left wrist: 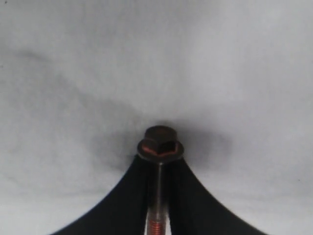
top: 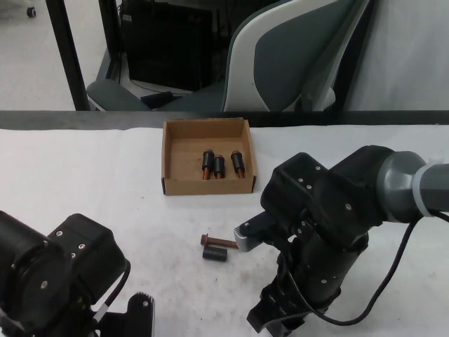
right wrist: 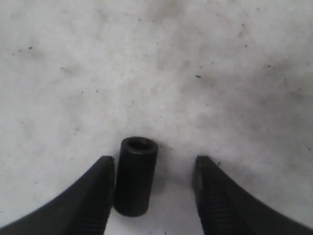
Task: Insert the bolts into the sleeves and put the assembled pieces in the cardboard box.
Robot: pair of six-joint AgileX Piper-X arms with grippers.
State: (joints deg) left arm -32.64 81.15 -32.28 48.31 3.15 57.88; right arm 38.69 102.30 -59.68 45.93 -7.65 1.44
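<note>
Fig.: insertion step. L gripper was clenched on bolt. R gripper stood spread astride sleeve, which lay on bench touching one finger. Next, prob.: R grips sleeve, lines bore up w/ bolt. Box held three pieces.

Three assembled pieces, two bolts, two sleeves

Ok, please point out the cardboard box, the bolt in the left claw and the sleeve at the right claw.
cardboard box (top: 210,187), high view, on its near wall.
bolt (left wrist: 160,146), left wrist view, on its hex head.
sleeve (right wrist: 134,188), right wrist view, on its side.
</note>
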